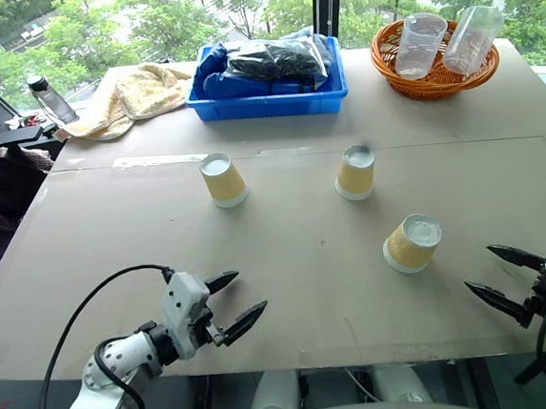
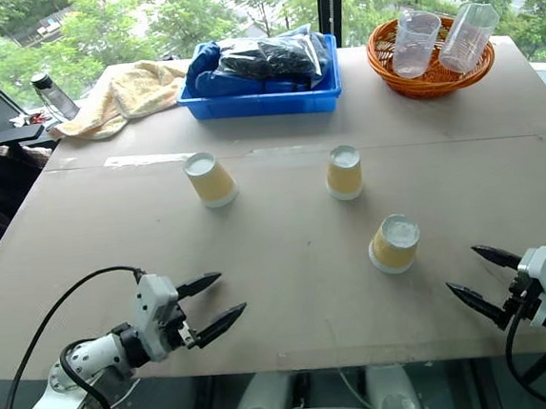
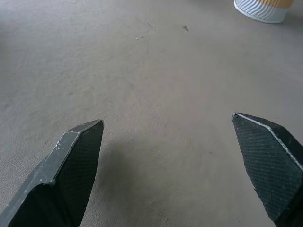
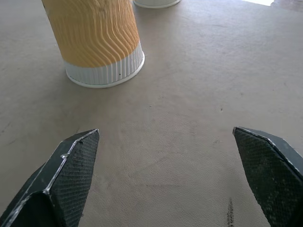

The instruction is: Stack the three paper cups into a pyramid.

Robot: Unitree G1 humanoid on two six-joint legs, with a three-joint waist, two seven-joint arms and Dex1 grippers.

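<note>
We look down on a wide table with a matte grey-brown top, set against tall windows full of green treetops. A faint seam crosses the top from side to side, with a strip of clear tape along it toward the left edge. Beyond that seam, along the far edge, sit a crumpled pale yellow towel near the far left corner, a blue plastic bin holding dark bagged items at the middle, and a woven orange basket near the far right corner with two clear plastic cups leaning in it. A capped water bottle stands off the far left corner, past the towel.

The three paper cups all stand upside down on the open middle of the table, well apart from each other. The left cup and the middle cup sit just on our side of the seam; the right cup sits nearer the front edge and toward the right.

Over the front edge near the left corner we see the left gripper, its two black fingers spread apart with nothing between them. Over the front edge near the right corner, the right gripper likewise has its fingers wide apart and empty, with the right cup near it but not touching.
</note>
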